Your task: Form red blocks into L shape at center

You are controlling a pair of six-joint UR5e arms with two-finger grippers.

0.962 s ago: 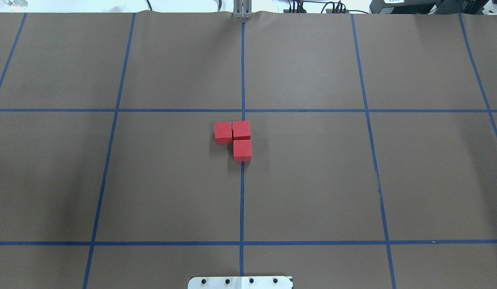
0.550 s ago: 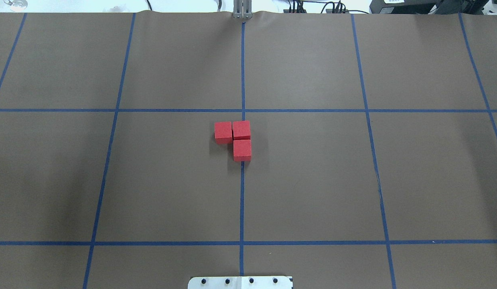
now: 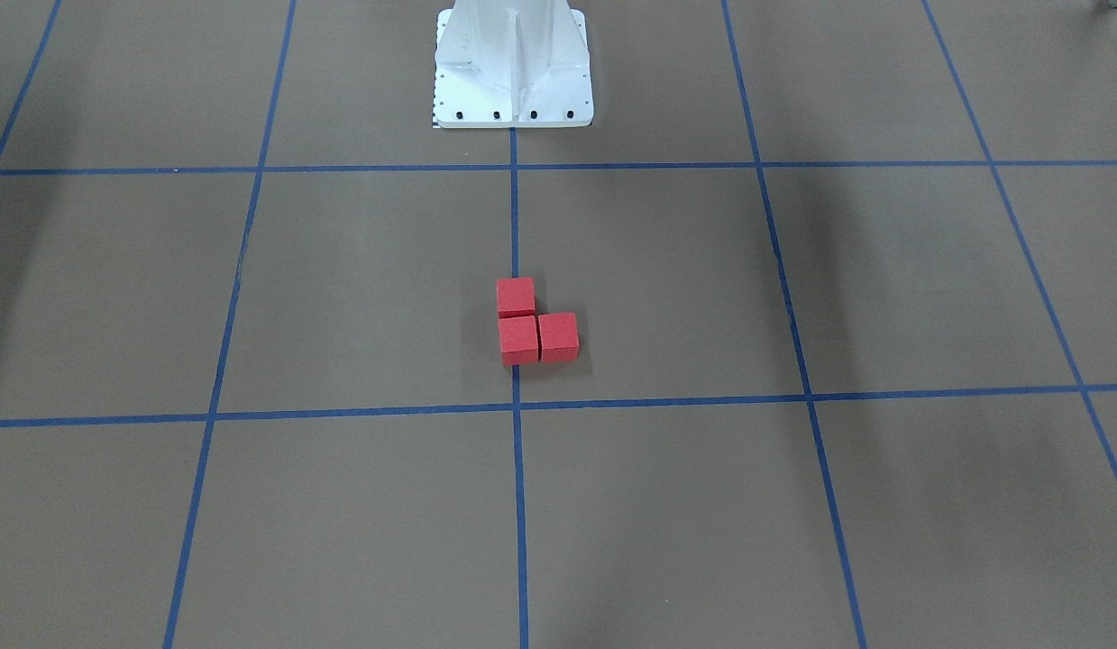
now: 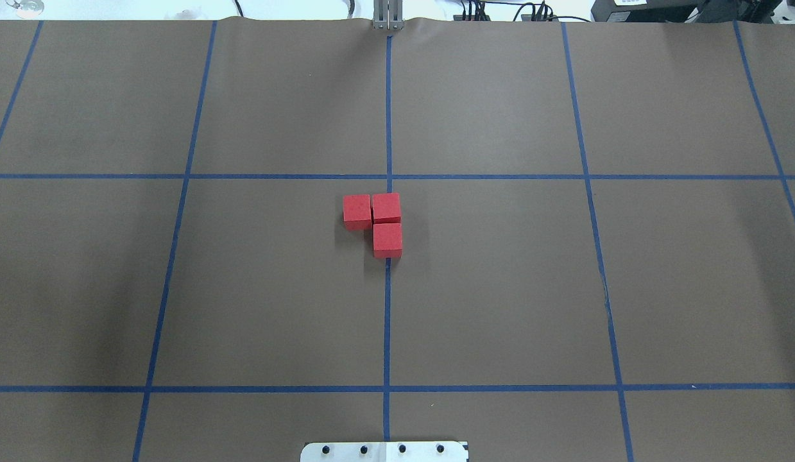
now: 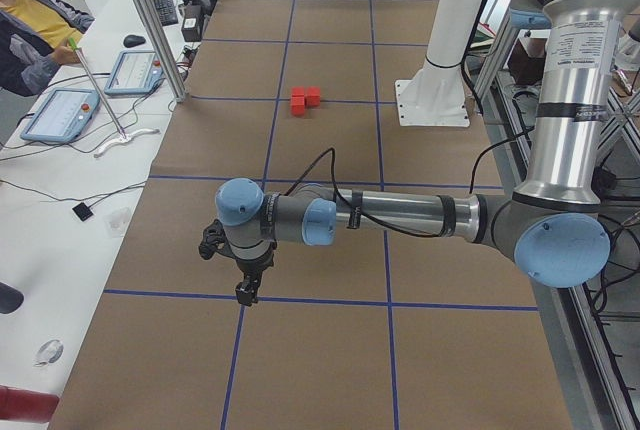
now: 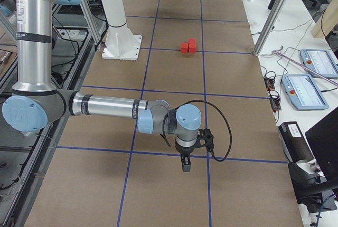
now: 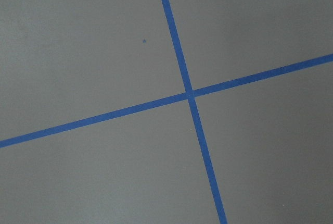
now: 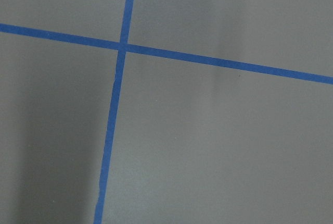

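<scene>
Three red blocks touch in an L at the center of the brown surface. In the overhead view one block lies left of the corner block, and the third lies nearer the robot, on the blue tape line. They also show in the front-facing view, the left view and the right view. My left gripper and right gripper hang far from the blocks, over the table's ends. I cannot tell whether they are open or shut. Both wrist views show only tape crossings.
The white robot base stands at the table's near edge, also in the overhead view. An operator sits by tablets on the white side bench. Aluminium posts rise along the far edge.
</scene>
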